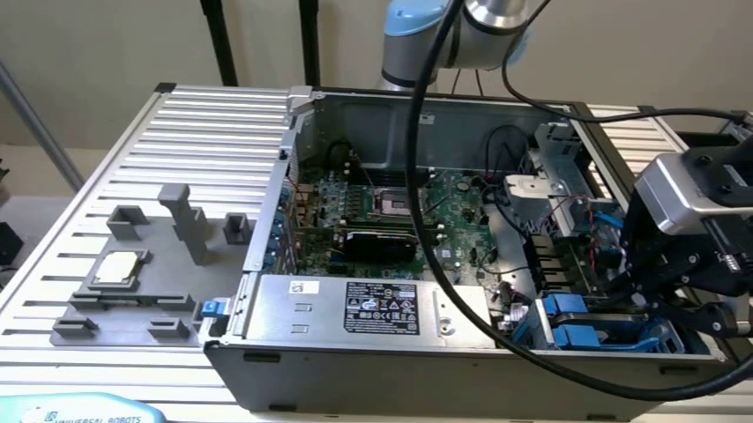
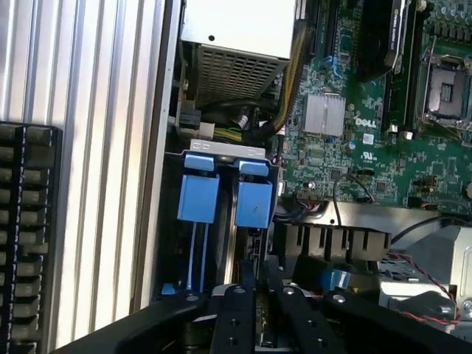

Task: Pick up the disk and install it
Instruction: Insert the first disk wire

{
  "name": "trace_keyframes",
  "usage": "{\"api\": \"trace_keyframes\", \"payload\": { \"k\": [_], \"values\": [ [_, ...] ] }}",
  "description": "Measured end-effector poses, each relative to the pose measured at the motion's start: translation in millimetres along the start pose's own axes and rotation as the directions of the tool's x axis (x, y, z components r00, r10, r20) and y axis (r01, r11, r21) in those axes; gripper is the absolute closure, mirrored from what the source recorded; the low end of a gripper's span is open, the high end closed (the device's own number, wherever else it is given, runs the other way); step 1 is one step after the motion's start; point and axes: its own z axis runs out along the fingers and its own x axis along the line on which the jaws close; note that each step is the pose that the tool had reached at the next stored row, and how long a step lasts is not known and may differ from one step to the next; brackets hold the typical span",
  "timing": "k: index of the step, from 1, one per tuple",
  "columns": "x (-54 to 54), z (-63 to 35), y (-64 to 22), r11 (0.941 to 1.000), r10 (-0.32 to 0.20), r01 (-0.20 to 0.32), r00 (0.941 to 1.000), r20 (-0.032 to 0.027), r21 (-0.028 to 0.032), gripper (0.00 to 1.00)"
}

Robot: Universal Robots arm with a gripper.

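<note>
The gripper (image 2: pixel 257 284) is hanging over the drive bay (image 2: pixel 221 221) at the open computer case's (image 1: pixel 389 370) front corner, at about four o'clock in the exterior view. In the wrist view its two black fingers (image 2: pixel 247 279) are standing close together, only a narrow gap between them, pointing down onto the slot beside the blue latch tabs (image 2: pixel 254 199). Whether they are pinching anything, I cannot tell; nothing is showing clearly between the tips.

The disk itself is sitting down in that bay, judging by the blue carrier rails (image 2: pixel 198 254) running along the slot under the fingers; its silver body and label are hidden. It is probably standing on edge there because the bay takes drives vertically, guided by those rails.

Moving outward, the motherboard (image 1: pixel 389 207) is lying toward ten o'clock of the gripper in the exterior view, with the power supply (image 1: pixel 353 307) along the case's near wall at nine o'clock. Farther out, on the slatted table (image 1: pixel 200 123), grey fixtures (image 1: pixel 189 225) are holding a small square chip (image 1: pixel 115 267), well apart from the work.
</note>
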Motion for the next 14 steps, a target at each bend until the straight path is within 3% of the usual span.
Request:
{"api": "trace_keyframes", "payload": {
  "k": [9, 14],
  "values": [
    [-0.1, 2.0, -0.1, 0.9987, 0.05, -0.05, 0.9987, -0.013, 0.0072, 0.84],
    [-3.6, 3.4, -0.3, 0.9984, 0.057, -0.057, 0.998, -0.0261, 0.0082, 0.84]
  ]
}}
